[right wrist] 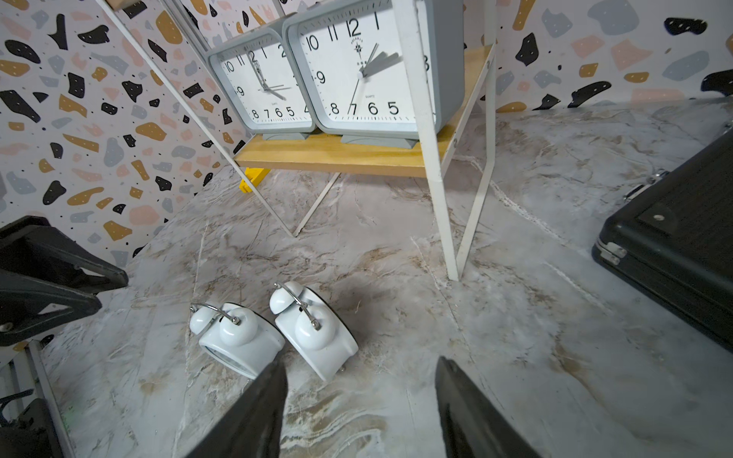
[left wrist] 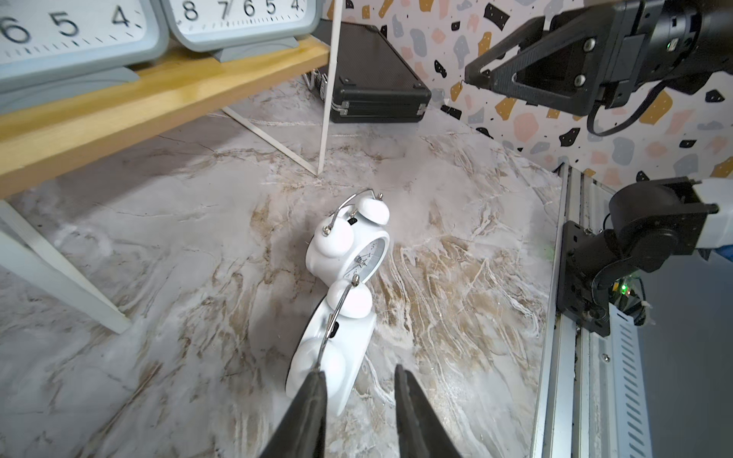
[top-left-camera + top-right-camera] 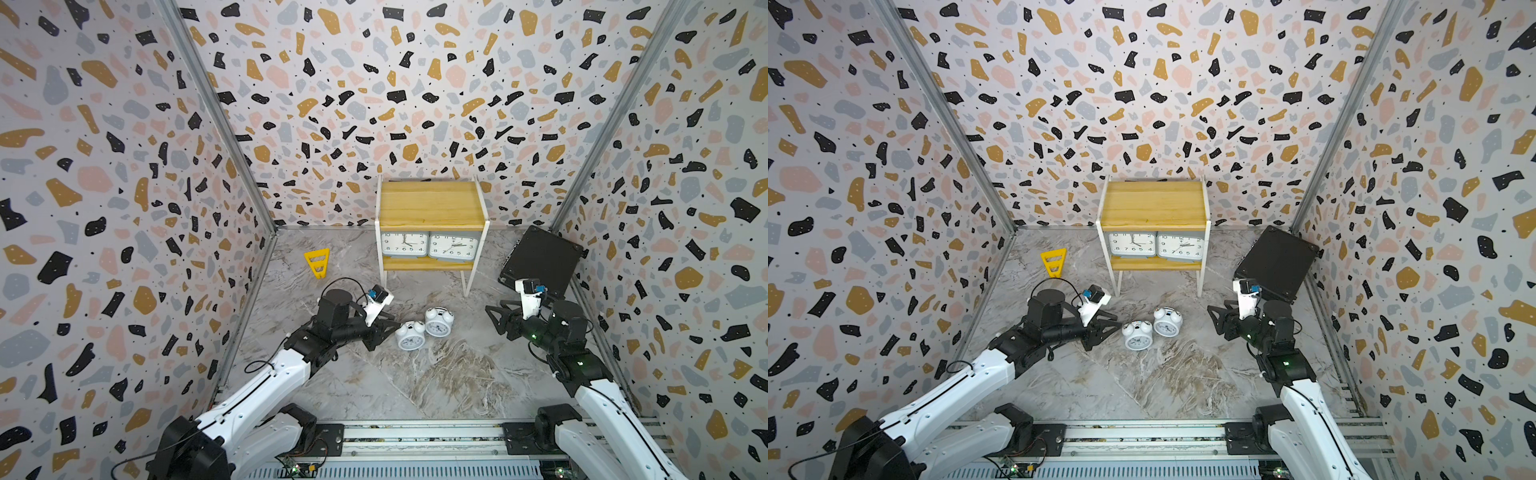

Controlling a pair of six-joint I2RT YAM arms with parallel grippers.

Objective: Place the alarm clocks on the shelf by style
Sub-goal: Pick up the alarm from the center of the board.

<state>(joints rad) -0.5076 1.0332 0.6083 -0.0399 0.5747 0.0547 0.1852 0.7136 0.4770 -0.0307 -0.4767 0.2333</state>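
Note:
Two grey rectangular alarm clocks (image 3: 404, 243) (image 3: 453, 246) stand side by side on the lower board of the shelf (image 3: 430, 203); its top board is bare. Two small white twin-bell clocks (image 3: 410, 336) (image 3: 439, 322) lie on the marble floor in front of it, touching each other. My left gripper (image 3: 394, 326) is open, low, with its tips at the left side of the nearer white clock (image 2: 337, 349); in the left wrist view a corner of that clock lies between the fingers. To the right of both white clocks, my right gripper (image 3: 493, 320) hovers open and holds nothing.
A black square case lies flat at the back right on the floor. A yellow triangular piece (image 3: 318, 262) lies at the back left. The shelf's white legs (image 1: 440, 222) stand just behind the white clocks. The arms' metal rail (image 3: 415, 436) runs along the front.

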